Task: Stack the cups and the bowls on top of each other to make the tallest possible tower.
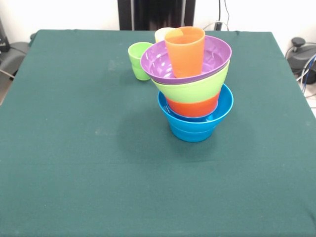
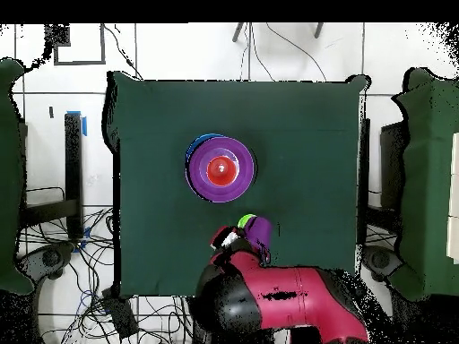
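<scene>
On my feed the surface (image 1: 74,148) is a dark green cloth-covered table, a bit wrinkled at the corners, sitting on a pale floor with cables trailing off around 7 o'clock in the overhead view. Dark chair-like shapes flank it at 3 and 9 o'clock there.

Tower (image 1: 193,84) stands a bit right of centre in the front view: blue bowl (image 1: 193,126) at the bottom, an orange bowl (image 1: 192,106) nested in it, then the lime green bowl (image 1: 192,89), then the purple bowl (image 1: 158,64) tilted a little, with the orange cup (image 1: 185,49) upright inside. From overhead the stack sits around 10 o'clock from the table's middle.

Green cup (image 1: 138,59) is on the cloth at 10 o'clock from the tower, and a yellow cup (image 1: 162,33) peeks out behind the purple rim.

Arm (image 2: 278,300) comes in at 6 o'clock overhead. End effector: closed.

No readable writing or labels anywhere.
</scene>
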